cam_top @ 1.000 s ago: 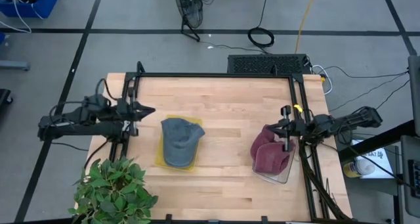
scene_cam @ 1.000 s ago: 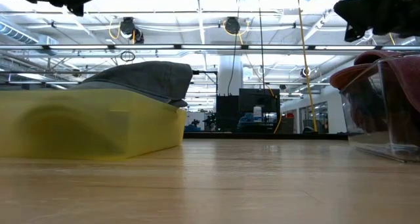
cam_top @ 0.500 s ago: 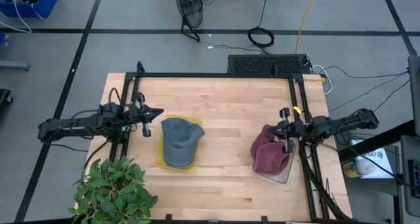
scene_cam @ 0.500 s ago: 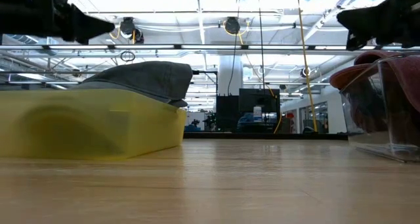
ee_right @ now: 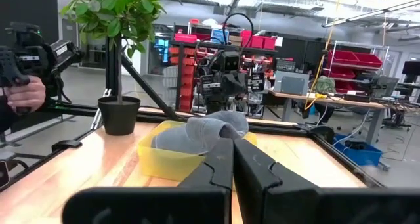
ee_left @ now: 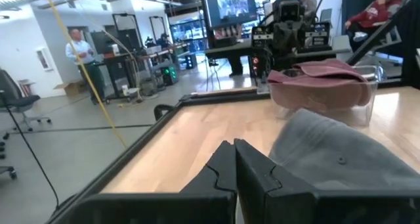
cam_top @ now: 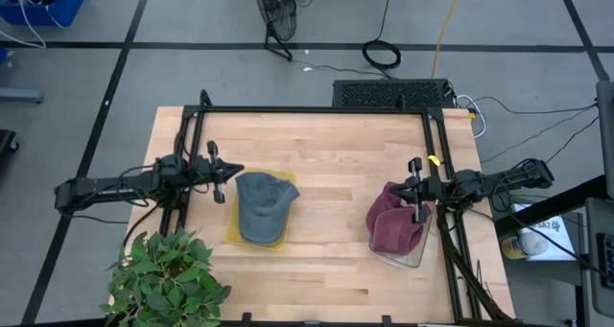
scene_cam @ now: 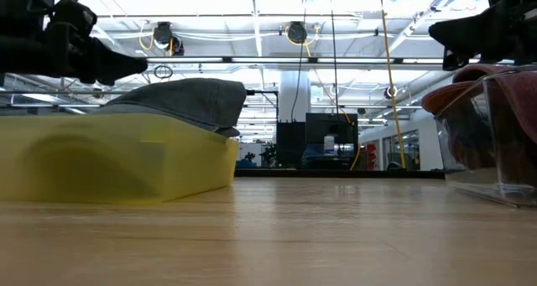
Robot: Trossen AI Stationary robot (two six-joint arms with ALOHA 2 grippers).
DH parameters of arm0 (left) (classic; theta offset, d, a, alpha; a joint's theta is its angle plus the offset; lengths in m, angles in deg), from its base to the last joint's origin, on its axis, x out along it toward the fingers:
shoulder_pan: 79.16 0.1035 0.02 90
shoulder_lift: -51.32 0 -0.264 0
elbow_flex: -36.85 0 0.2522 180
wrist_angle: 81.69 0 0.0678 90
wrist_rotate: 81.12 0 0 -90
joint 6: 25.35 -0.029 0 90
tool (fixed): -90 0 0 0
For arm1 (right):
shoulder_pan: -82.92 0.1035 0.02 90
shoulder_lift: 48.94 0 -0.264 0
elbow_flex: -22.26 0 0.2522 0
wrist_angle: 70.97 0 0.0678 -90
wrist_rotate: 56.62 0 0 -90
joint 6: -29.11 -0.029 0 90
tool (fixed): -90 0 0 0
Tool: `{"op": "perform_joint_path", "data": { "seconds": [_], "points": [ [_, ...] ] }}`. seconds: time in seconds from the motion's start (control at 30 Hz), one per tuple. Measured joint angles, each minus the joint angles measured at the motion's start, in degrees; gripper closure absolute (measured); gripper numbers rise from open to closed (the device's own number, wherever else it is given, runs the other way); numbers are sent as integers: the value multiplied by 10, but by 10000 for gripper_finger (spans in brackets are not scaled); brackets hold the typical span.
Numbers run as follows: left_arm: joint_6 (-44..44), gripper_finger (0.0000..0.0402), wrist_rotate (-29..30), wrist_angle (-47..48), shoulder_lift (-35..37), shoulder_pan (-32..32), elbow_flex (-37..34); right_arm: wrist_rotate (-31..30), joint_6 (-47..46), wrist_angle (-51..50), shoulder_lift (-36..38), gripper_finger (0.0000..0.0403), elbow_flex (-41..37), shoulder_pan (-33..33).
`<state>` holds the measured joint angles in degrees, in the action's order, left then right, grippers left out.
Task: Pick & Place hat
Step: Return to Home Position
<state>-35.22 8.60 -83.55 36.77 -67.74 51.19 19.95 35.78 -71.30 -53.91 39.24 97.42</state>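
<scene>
A grey cap (cam_top: 263,204) lies crown-up on a shallow yellow tray (cam_top: 233,233), also seen as cap (scene_cam: 186,99) on tray (scene_cam: 126,156) in the low view. A maroon cap (cam_top: 395,223) sits in a clear bin (cam_top: 411,255) at the table's right side. My left gripper (cam_top: 236,174) is shut and hovers just left of the grey cap's far end, touching nothing; the cap (ee_left: 341,161) shows beyond its fingers. My right gripper (cam_top: 388,186) is shut above the maroon cap's far end, apart from it.
A potted plant (cam_top: 165,279) stands at the table's near left corner. A black frame (cam_top: 317,110) runs along the table's far, left and right edges. Bare wood (cam_top: 331,212) lies between the tray and the bin. People stand in the room beyond.
My left gripper has moved toward the table's right and slightly nearer, closing on the grey cap and dropping lower in the low view. The right gripper has dropped slightly; both caps have stayed where they were.
</scene>
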Motion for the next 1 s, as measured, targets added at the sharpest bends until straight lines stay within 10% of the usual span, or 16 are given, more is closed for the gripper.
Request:
{"op": "perform_joint_path", "data": {
  "seconds": [1.0],
  "points": [
    [-5,399,-67,5,0,-12,1,39,25,22,0,403,-1,-18]
  ]
}}
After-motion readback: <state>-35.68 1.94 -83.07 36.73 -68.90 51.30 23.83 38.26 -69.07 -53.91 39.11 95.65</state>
